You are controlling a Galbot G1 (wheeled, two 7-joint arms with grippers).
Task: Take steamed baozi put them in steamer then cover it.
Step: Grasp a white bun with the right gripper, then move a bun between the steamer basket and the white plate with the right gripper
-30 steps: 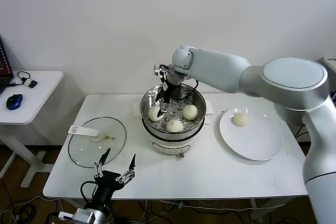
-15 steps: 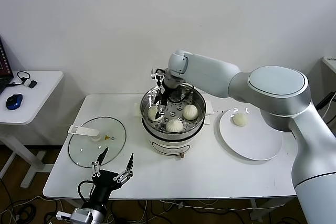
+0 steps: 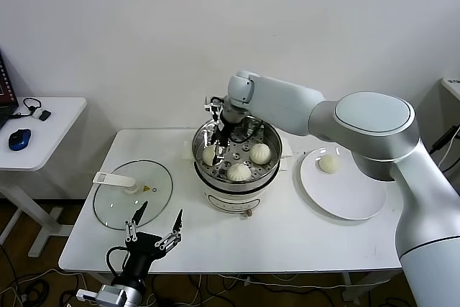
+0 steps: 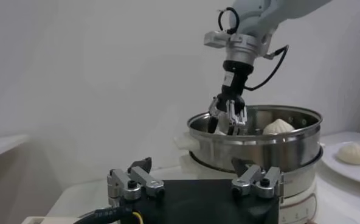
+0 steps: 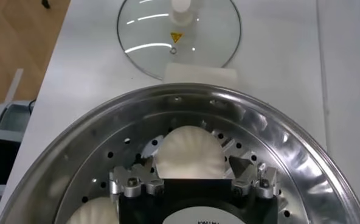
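The steamer stands mid-table with three baozi on its perforated tray: one at the left, one at the right, one in front. My right gripper reaches down inside the pot, open, its fingers either side of the left baozi, which rests on the tray. A fourth baozi lies on the white plate to the right. The glass cover lies flat on the table at the left. My left gripper hovers open at the table's front edge, with nothing in it.
A small white side table with a blue mouse stands left of the main table. The wall runs close behind the steamer. The plate sits close to the steamer's right side.
The right arm's wrist and elbow have swung slightly left and down above the steamer; its gripper stays open over the left baozi. The left gripper has barely shifted.
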